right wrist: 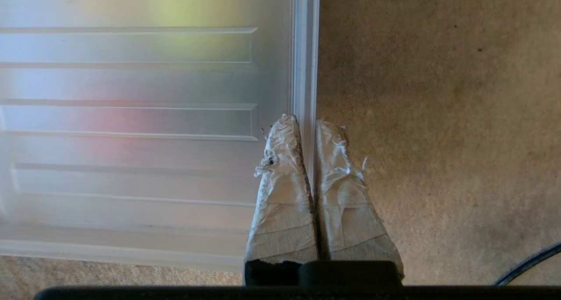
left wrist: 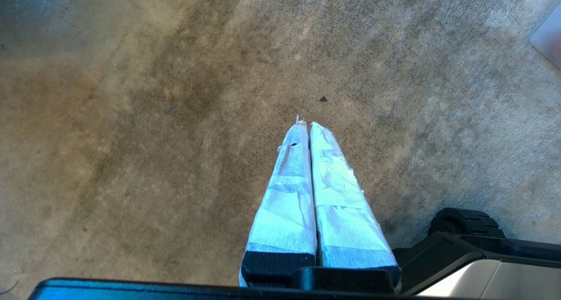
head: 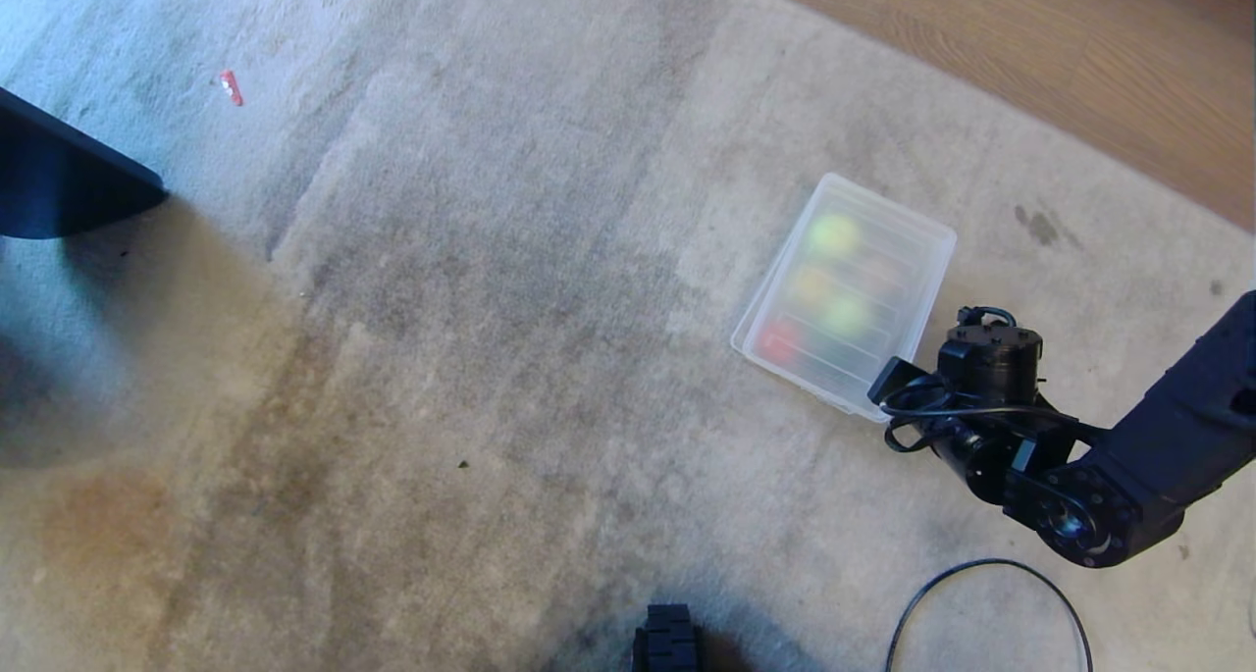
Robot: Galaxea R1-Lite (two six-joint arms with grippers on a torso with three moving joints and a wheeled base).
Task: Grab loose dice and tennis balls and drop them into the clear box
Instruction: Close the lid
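The right gripper (right wrist: 307, 129), pinched shut on the ribbed lid's (head: 888, 260) edge over the clear box (head: 760, 343) of blurred balls, could lose the thin rim.

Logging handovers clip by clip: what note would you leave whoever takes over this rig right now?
Left gripper: shut, parked over carpet.
Right gripper: shut at the lid edge; a pinch on the rim cannot be told.
Box: on the carpet, lid on, coloured blurs showing through.
Done: no loose dice or balls in view.
Left: probably lining up the lid, which sits askew.
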